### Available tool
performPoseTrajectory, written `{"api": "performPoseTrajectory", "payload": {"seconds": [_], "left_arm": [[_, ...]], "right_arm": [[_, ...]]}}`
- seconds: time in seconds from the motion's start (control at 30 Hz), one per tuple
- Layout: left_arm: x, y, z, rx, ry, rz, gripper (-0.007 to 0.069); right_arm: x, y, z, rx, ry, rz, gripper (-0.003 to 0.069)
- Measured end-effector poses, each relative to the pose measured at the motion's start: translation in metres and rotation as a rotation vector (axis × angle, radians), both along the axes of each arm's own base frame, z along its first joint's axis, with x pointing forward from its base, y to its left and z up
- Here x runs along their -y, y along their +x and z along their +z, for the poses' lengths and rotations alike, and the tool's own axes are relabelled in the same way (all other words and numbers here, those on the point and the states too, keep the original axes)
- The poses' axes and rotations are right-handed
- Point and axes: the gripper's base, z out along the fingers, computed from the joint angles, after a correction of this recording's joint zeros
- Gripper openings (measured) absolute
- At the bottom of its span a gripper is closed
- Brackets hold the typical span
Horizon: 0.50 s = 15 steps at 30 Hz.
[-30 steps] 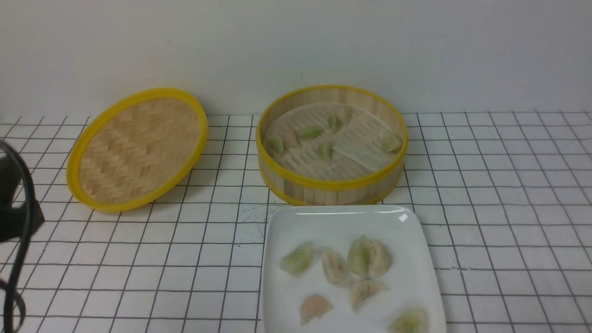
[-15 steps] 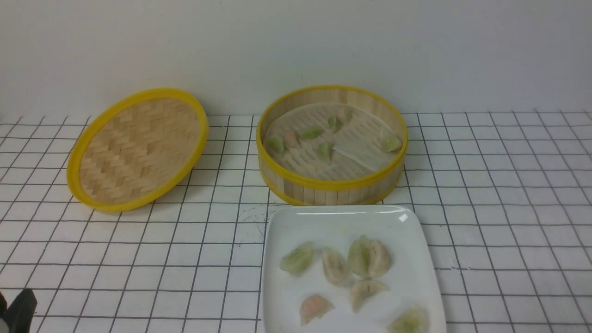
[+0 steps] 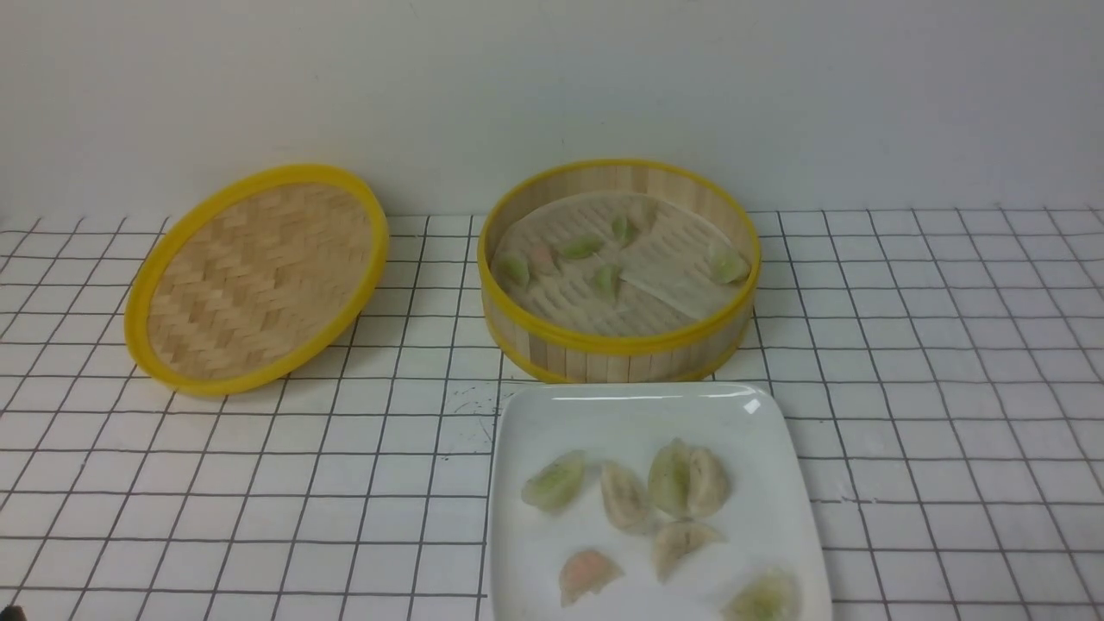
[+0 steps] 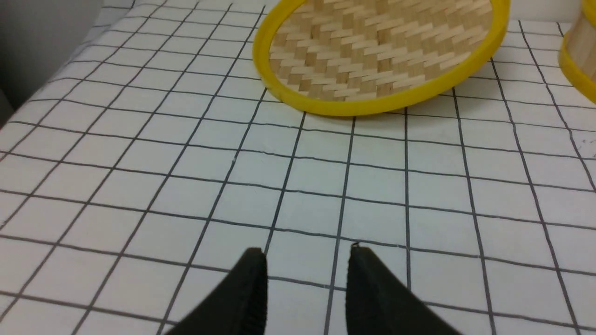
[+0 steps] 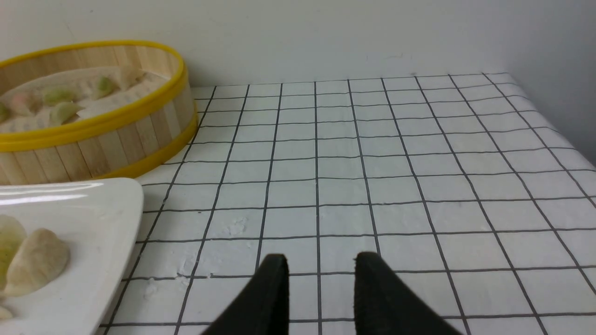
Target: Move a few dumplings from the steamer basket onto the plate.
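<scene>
Between the two black fingers of the left gripper only the gridded tablecloth was visible; the jaws stood apart with a clear gap and held nothing. Ahead of these jaws, well apart from them, lay the woven lid with its yellow rim, tilted a little, and at the far side of that view a small piece of the steamer basket appeared. The right gripper showed the same state: its jaws were separated, empty, and over bare cloth. Ahead of the right jaws and off to the side of the other arm stood the steamer basket, and nearer on that same side was a corner of the plate. In the front view no gripper could be seen. The steamer basket stood just behind the plate, very close to it, though I could not tell if they touched. Several dumplings remained in the basket on the pale liner, mostly green and one pinkish. On the plate lay more dumplings: one green, two pressed together, one pinkish, two beige and one green at the picture's lower edge.
</scene>
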Motion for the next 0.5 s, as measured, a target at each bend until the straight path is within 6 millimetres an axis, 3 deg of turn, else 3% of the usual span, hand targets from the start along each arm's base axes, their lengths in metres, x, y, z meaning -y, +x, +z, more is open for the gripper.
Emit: {"api": "performPoseTrajectory", "payload": {"seconds": [0.5], "left_arm": [[-0.0006, -0.0043, -0.0006, 0.010, -0.029, 0.017, 0.0225]], "right_arm": [[0.0000, 0.0000, 0.0000, 0.000, 0.000, 0.000, 0.0192]]}}
